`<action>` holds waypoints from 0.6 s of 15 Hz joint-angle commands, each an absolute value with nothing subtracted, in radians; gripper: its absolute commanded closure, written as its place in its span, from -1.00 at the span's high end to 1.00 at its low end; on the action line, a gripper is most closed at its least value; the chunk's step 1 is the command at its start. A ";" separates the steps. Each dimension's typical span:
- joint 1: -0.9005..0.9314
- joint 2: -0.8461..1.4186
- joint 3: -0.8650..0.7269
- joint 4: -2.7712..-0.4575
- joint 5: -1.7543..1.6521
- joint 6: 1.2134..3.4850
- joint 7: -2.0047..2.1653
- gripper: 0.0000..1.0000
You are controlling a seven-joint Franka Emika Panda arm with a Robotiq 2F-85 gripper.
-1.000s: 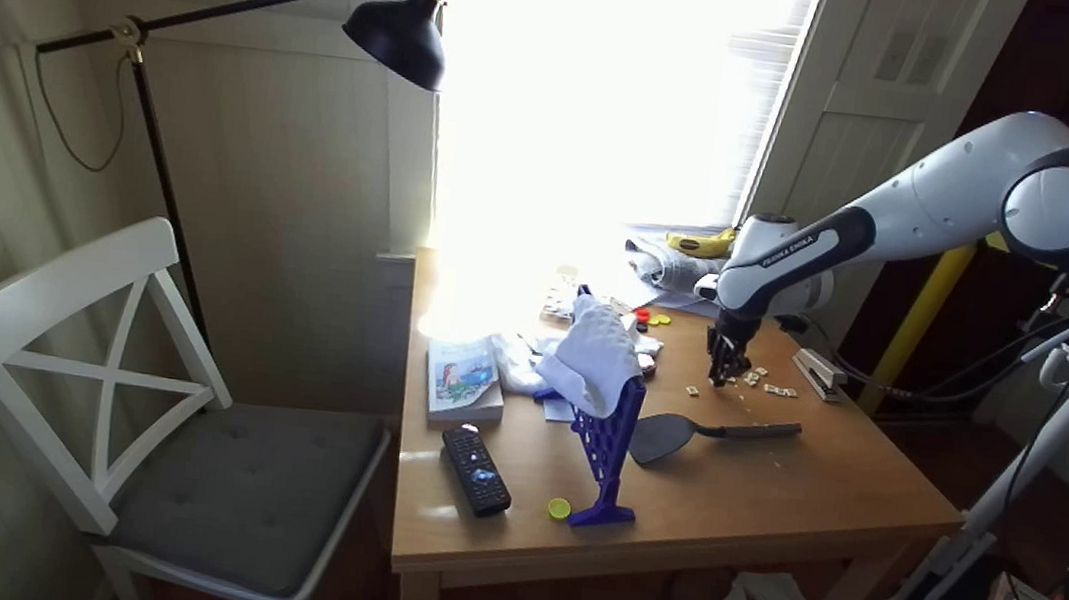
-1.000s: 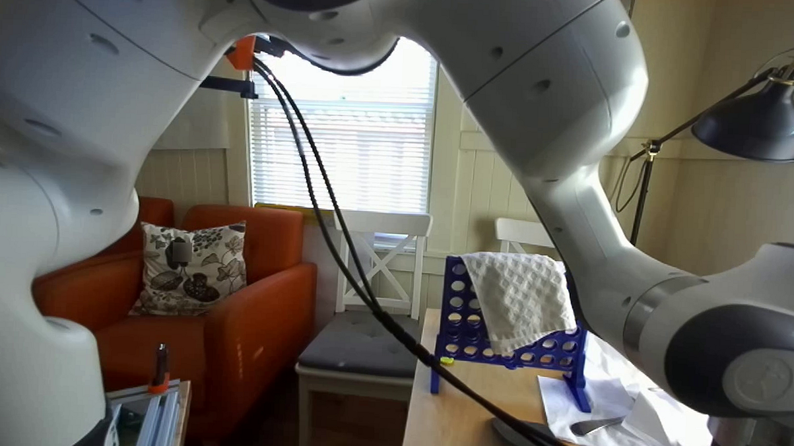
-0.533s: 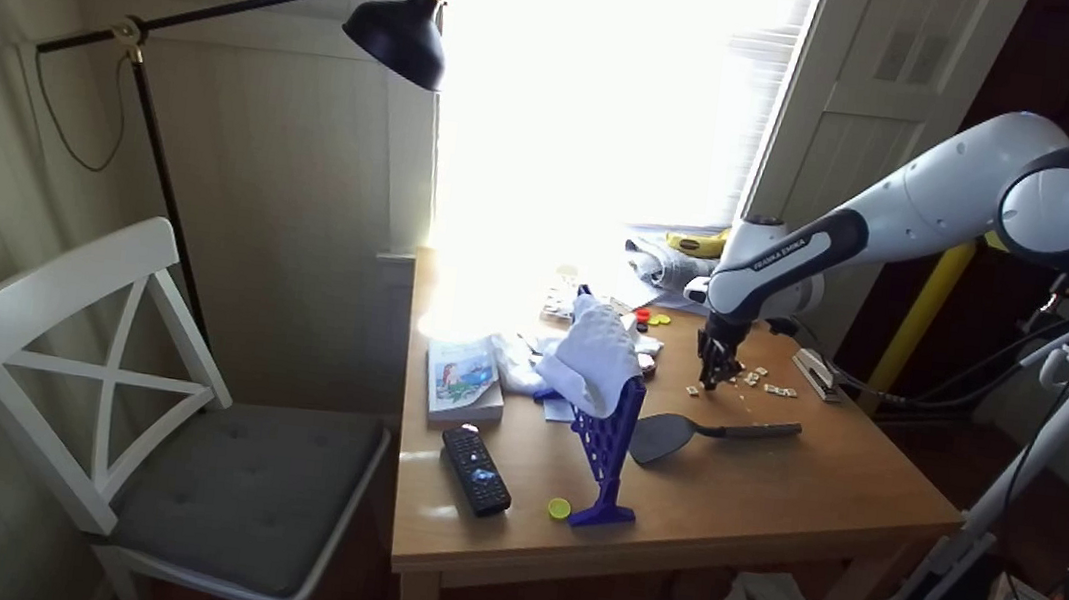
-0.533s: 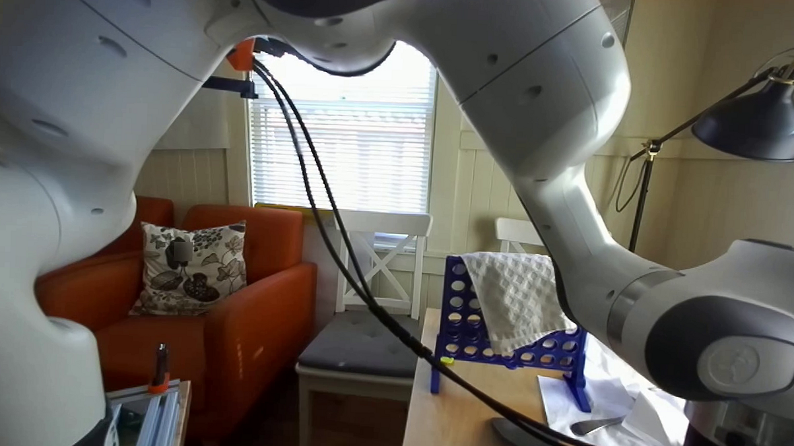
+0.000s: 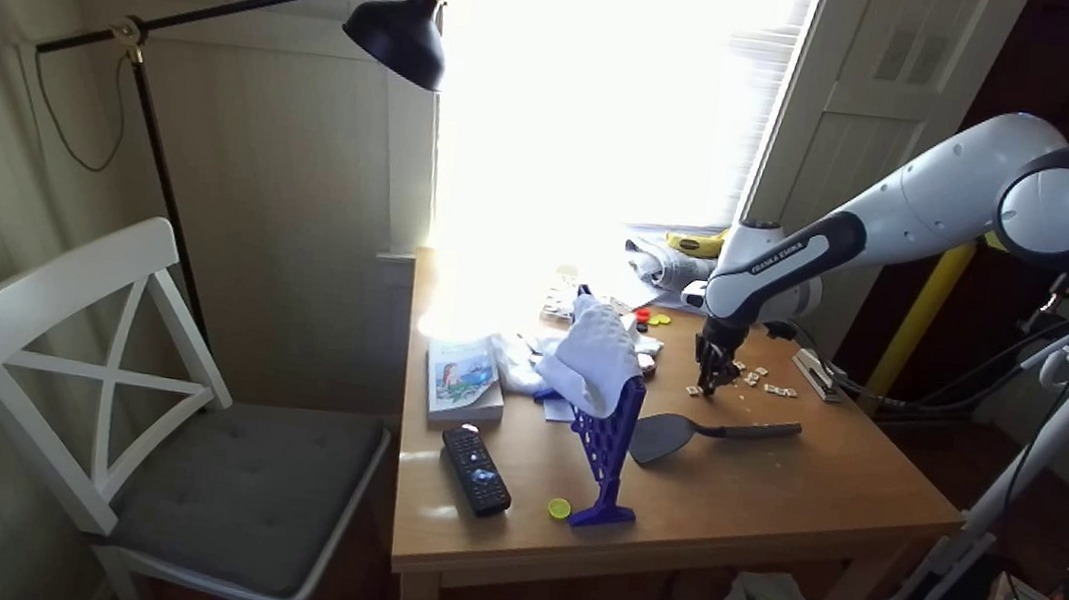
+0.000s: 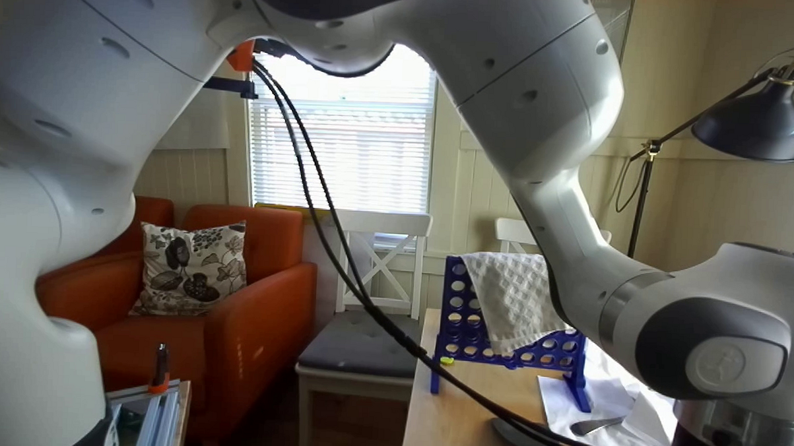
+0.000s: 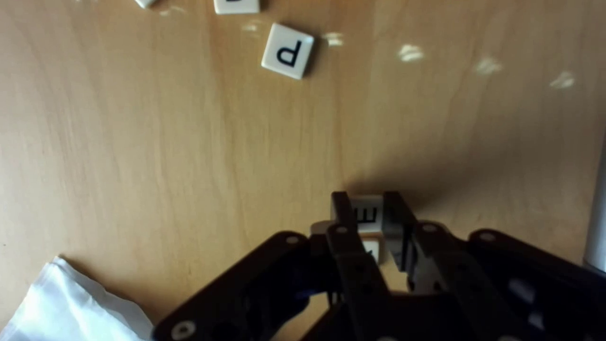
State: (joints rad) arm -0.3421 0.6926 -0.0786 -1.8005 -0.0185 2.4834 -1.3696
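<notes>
Well inside table edges (image 5: 719,539), gripper (image 7: 367,197) pinches lettered tile (image 7: 367,215).

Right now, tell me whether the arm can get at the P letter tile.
Probably not to grip it: the fingers look closed on the E letter tile. The way seems free: only tabletop shows between them and the P letter tile.
</notes>
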 commanded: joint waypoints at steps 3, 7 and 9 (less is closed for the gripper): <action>-0.354 0.692 -0.066 -1.799 -0.032 2.481 -1.361 -0.57; -0.354 0.692 -0.066 -1.799 -0.032 2.481 -1.361 -0.57; -0.350 0.692 -0.069 -1.802 -0.034 2.492 -1.351 -0.89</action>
